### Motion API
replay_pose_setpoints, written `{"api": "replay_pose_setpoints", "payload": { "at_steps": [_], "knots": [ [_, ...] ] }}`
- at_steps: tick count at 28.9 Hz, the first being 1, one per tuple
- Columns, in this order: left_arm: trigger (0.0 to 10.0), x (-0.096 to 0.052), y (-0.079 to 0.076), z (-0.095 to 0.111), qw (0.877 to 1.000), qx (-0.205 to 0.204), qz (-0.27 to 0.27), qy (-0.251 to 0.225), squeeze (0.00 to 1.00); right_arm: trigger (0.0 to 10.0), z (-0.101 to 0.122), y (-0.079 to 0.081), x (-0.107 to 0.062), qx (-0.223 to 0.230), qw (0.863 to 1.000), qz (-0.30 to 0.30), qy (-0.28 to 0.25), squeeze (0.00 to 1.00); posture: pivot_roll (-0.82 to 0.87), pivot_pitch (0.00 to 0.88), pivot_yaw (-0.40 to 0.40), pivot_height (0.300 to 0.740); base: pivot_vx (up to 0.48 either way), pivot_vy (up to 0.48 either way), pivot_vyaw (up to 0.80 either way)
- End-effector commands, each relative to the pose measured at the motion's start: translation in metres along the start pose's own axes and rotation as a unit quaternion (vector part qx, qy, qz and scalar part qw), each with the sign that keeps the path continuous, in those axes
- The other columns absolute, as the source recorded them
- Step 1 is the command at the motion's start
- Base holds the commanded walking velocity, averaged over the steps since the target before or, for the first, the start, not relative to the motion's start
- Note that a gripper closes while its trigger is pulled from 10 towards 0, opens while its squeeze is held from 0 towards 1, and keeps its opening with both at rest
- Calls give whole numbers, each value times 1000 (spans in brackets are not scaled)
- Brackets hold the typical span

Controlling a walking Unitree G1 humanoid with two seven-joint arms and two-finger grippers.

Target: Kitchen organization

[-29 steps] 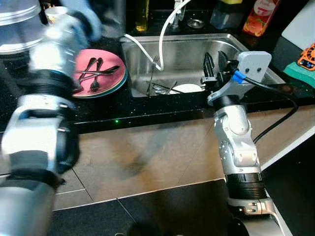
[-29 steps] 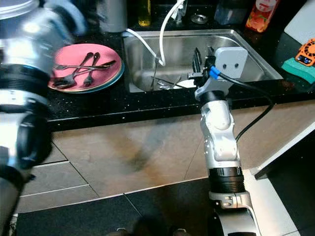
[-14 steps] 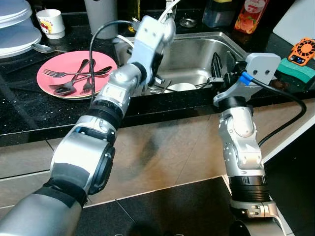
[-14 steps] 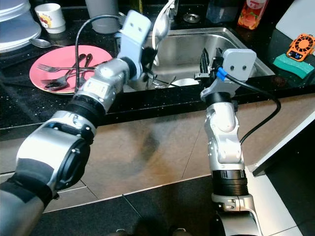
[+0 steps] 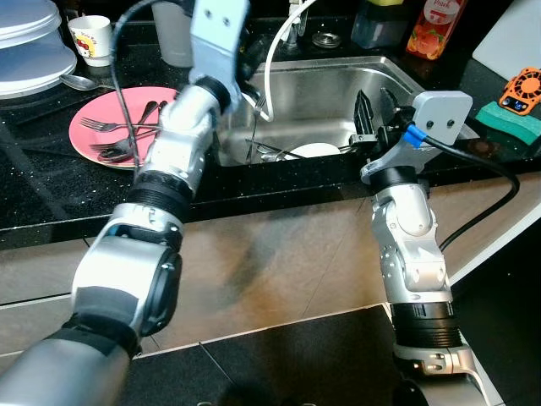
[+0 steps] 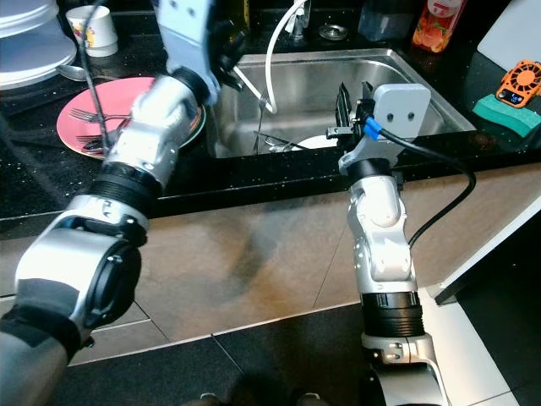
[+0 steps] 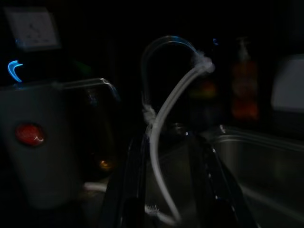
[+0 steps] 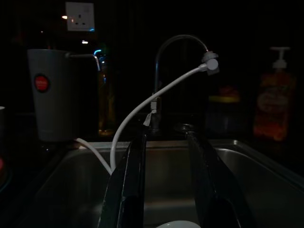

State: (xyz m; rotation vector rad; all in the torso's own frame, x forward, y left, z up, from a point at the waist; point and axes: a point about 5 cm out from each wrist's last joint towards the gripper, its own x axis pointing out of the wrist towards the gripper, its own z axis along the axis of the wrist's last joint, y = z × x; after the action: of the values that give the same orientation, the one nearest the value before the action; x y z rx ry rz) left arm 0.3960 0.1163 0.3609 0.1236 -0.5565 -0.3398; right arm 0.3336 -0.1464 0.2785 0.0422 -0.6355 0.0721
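sink (image 5: 397,72) plate (image 5: 317,150) half hidden, left wrist view dim

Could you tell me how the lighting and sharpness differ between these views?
Left eye view: evenly lit, sharp on the pink plate and sink. Left wrist view: very dark and soft, the white hose smeared. Right wrist view: dark too, yet the hose is crisp.

Black speckled surface (image 5: 51,190), steel sink (image 5: 325,93) sunk in. At left: pink plate (image 5: 89,139) bearing forks, white cup (image 5: 91,38), stacked white dishes (image 5: 30,42). Far right: green sponge (image 5: 511,118).
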Motion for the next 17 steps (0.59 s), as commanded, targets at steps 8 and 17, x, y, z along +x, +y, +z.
{"api": "replay_pose_setpoints", "payload": {
  "at_steps": [8, 17],
  "knots": [
    [10000, -36, 47, 17, 994, 16, 95, -45, 0, 10000, 3, -5, 5, 61, 998, -26, -1, 0, 191, 121, -37, 740, 0, 0, 0],
    [10000, -44, 47, 14, 993, 17, 112, -40, 0, 10000, -4, -12, 8, 88, 995, -46, 24, 0, 186, 105, -47, 740, 0, 0, 0]
  ]
}}
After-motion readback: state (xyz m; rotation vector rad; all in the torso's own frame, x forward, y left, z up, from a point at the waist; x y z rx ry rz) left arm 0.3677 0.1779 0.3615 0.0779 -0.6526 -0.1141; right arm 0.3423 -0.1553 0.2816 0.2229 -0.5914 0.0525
